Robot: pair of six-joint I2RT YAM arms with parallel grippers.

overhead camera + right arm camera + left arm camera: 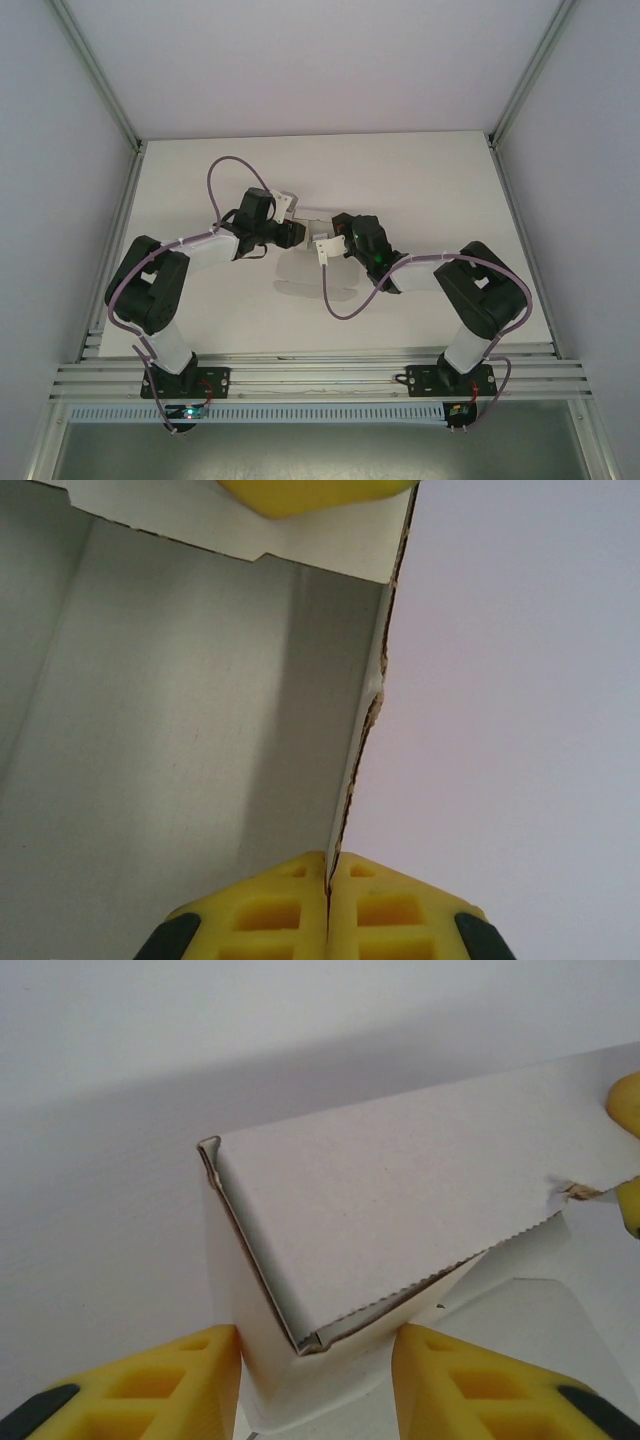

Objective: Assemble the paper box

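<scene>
Risk notes, big to small. The counter (430, 170) is plain white and so is the paper box (308, 277), which sits mid-counter between the two wrists, partly folded. From the top view we can barely separate card from surface, so a slip would be hard to catch there. The left arm (165, 275) and right arm (480, 285) meet nose to nose over it, wrists near each other: a small overreach by either likely bumps the other or drags the card. Our right jaws are clenched on the thin free edge of a box panel (180, 740), the edge running straight into the seam between the pads (260, 912). That is a shallow pinch, and a pull from the left side could strip it out or tear it. Our left jaws stand apart astride the folded corner (308, 1342) of the box. We cannot tell whether the fingers (150, 1385) already bear on the card. If they clamp off-centre we expect the double-layer fold to crush or spring open instead of creasing. Smallest worry: the ragged notch (565, 1192) in the perforated edge, right beside a yellow fingertip (625, 1105) that we take to be the right arm's. Load there probably starts a tear along the perforation.
</scene>
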